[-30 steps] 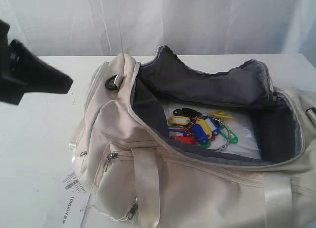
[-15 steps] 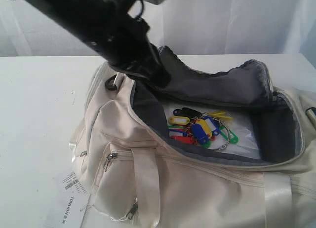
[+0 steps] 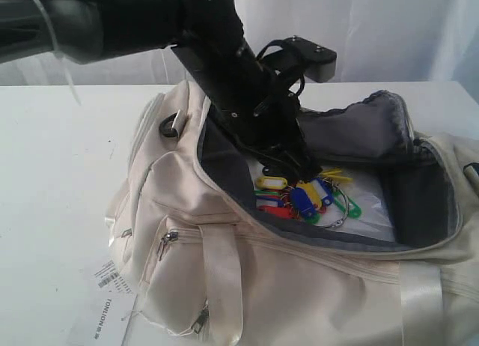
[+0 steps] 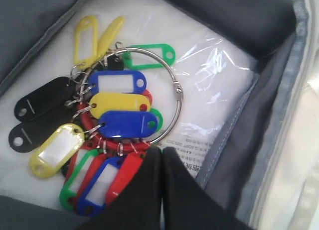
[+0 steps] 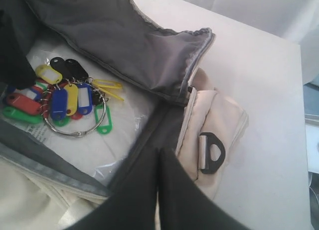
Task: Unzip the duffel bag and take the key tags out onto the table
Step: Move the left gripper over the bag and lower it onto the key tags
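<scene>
- Your left gripper [image 3: 303, 168] was off at the left edge a second ago; it has now swung in and dropped into the open bag [image 3: 224, 286], tip at the edge of the key tags [image 4: 114, 115].
- Its fingers are pressed together and hold nothing, so you'll likely need to spread them before grabbing.
- The tags lie on clear plastic [image 4: 214, 85] on the bag's floor, not yet on the table [image 3: 60, 174].
- Your right gripper [image 5: 159, 153], also closed and empty, hovers over the bag's end.
</scene>
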